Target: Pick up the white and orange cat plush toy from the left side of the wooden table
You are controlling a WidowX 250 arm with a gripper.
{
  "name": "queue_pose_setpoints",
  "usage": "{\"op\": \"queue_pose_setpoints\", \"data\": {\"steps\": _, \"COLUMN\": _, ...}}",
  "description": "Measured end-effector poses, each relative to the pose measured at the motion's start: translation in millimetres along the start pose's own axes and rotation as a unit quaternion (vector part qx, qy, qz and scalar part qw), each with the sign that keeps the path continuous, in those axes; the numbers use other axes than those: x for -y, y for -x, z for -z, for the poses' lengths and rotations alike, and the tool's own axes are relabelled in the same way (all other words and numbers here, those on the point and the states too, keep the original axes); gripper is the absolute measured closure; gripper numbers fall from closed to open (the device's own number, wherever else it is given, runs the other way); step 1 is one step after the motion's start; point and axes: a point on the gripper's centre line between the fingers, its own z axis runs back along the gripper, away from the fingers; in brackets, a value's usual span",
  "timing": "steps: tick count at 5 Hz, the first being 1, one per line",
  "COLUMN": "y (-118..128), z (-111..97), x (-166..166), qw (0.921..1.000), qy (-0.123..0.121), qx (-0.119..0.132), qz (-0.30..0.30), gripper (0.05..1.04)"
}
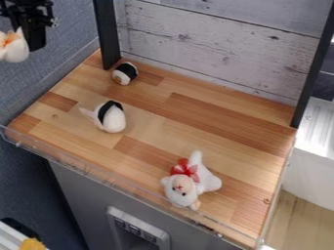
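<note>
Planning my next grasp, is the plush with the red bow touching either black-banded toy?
No, the wooden surface shows between the plush and both the larger black-banded toy and the smaller one.

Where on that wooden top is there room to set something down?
The widest bare stretch of wooden top runs below the whitewashed boards toward the right black post, behind the red-bowed plush. A smaller patch separates that plush from the larger banded toy. The back left, around the small banded toy, is tighter.
</note>
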Motion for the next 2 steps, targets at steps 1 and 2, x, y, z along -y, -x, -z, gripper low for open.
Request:
{"op": "queue_pose_setpoints", "data": {"steps": 1, "y": -10, "z": -10, "x": 8, "qw": 0.9998, "qy": -0.008, "qx": 0.005, "qz": -0.015, "gripper": 0.995}}
{"op": "queue_pose_setpoints", "data": {"steps": 2, "y": -27, "z": -10, "x": 24, "qw": 0.9999, "qy": -0.009, "qx": 0.001, "qz": -0.013, "gripper": 0.995}}
